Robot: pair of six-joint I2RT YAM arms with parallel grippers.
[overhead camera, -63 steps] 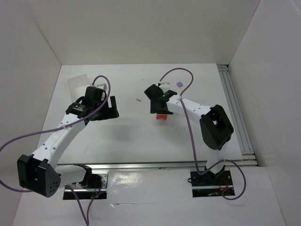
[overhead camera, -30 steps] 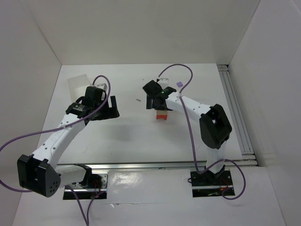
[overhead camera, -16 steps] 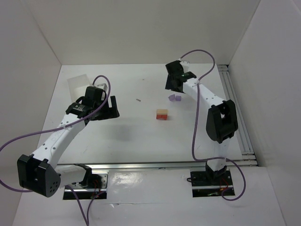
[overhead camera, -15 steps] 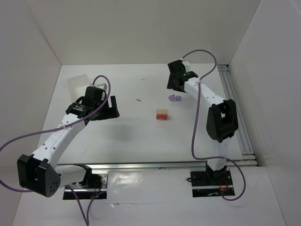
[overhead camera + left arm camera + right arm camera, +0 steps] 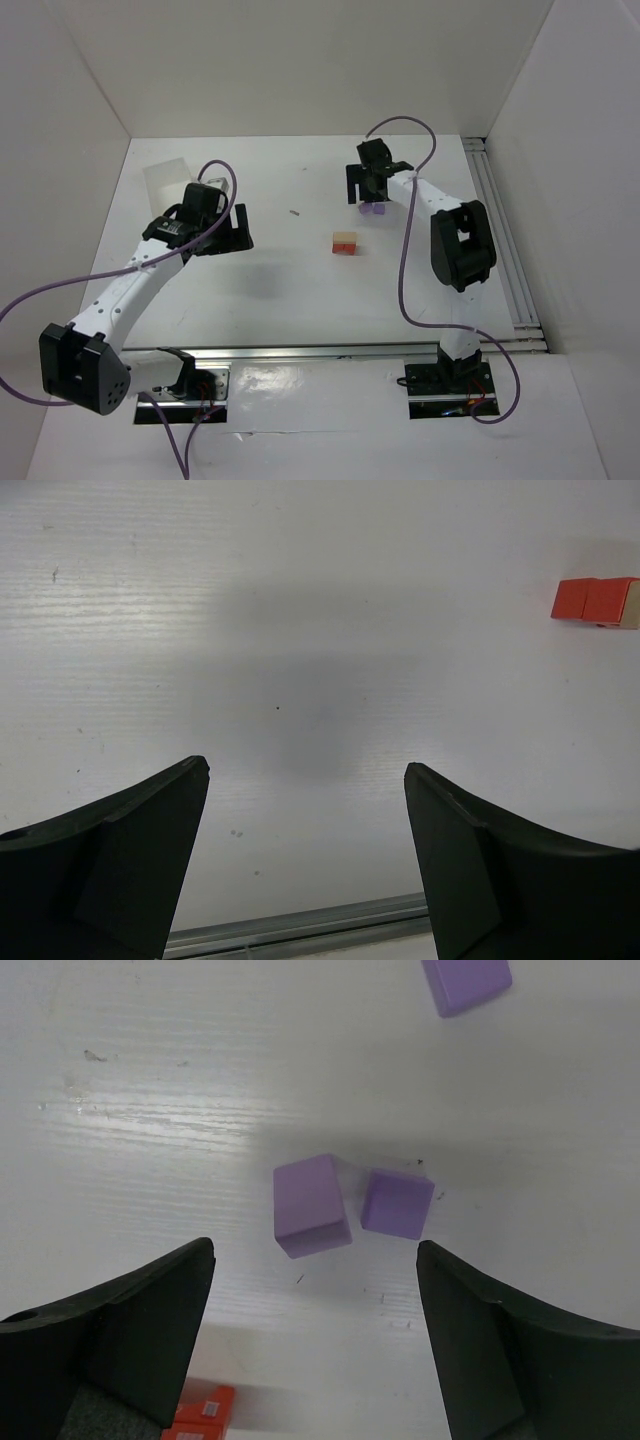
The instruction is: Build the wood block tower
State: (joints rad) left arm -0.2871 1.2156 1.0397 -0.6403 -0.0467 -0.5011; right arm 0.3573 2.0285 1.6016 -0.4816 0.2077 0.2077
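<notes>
The tower is barely begun. A short red-orange stack (image 5: 344, 243) with a pale tan top face sits near the middle of the surface (image 5: 300, 290), and I cannot count its layers from any view. No lilac is on it.

My right gripper (image 5: 315, 1260) hangs over the loose lilac pieces, which lie at about 1 o'clock from the stack in the top view. Its jaws are spread wide and hold nothing. In the right wrist view, 1 lilac cube (image 5: 310, 1205) lies between the fingers toward 12 o'clock. A second lilac cube (image 5: 397, 1203) is just beside it at 3 o'clock, the 2 close to touching at a corner. A third lilac cube (image 5: 465, 982) lies apart at 1 o'clock by the frame edge, and the stack peeks in at 7 o'clock.

My left gripper (image 5: 306, 768) is also wide open and empty, over bare surface, with the stack at its 2 o'clock. The translucent box (image 5: 165, 175) sits at 10 o'clock from it in the top view.

By my reckoning, all 3 lilac cubes are left to place. The nearer cube looks like the next pick, though its neighbour crowds 1 finger's path.
</notes>
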